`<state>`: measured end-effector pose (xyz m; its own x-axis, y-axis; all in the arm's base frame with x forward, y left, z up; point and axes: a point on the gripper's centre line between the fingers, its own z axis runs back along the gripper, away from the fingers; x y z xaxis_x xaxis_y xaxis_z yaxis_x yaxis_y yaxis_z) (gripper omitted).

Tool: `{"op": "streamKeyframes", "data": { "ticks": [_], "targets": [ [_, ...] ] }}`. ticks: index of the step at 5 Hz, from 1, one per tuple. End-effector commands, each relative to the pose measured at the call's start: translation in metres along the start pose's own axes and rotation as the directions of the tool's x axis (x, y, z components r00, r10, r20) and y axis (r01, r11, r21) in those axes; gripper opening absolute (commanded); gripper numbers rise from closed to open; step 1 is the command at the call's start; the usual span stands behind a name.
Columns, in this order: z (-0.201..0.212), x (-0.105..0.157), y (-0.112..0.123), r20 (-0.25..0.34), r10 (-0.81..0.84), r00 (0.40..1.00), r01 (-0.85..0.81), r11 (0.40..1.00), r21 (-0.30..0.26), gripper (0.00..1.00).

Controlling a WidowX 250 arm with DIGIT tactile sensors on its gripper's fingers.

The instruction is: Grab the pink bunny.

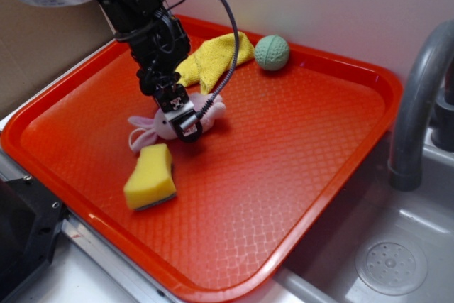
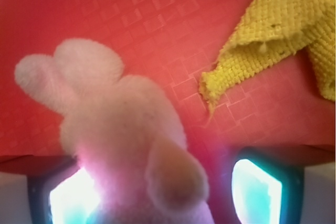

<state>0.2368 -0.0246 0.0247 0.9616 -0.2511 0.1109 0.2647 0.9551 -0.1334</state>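
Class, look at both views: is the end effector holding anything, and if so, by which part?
The end effector is down over the bunny, its fingers either side of the body. Whether they have closed on it cannot be told.

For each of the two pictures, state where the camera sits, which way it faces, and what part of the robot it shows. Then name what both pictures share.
Exterior: high beside the sink, looking down on the orange tray; shows the black arm and gripper over the pink bunny.
Wrist: on the arm, facing along the fingers at the bunny; only finger pads show.
Shared: bunny, tray, yellow cloth.
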Motion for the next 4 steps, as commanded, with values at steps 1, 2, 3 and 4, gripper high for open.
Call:
{"op": "streamKeyframes", "data": {
  "ticks": [1,2,3,4],
  "targets": [
    [0.000,0.002,0.002,-0.004,0.038,0.999,-0.038,0.998,0.048,0.00],
    [0.040,0.007,0.020,0.041,0.125,0.991,-0.128,0.988,0.083,0.00],
    [0.093,0.003,0.035,0.098,0.250,0.963,-0.259,0.961,0.093,0.00],
    [0.146,-0.006,0.038,0.140,0.346,0.928,-0.364,0.923,0.128,0.00]
  ]
}}
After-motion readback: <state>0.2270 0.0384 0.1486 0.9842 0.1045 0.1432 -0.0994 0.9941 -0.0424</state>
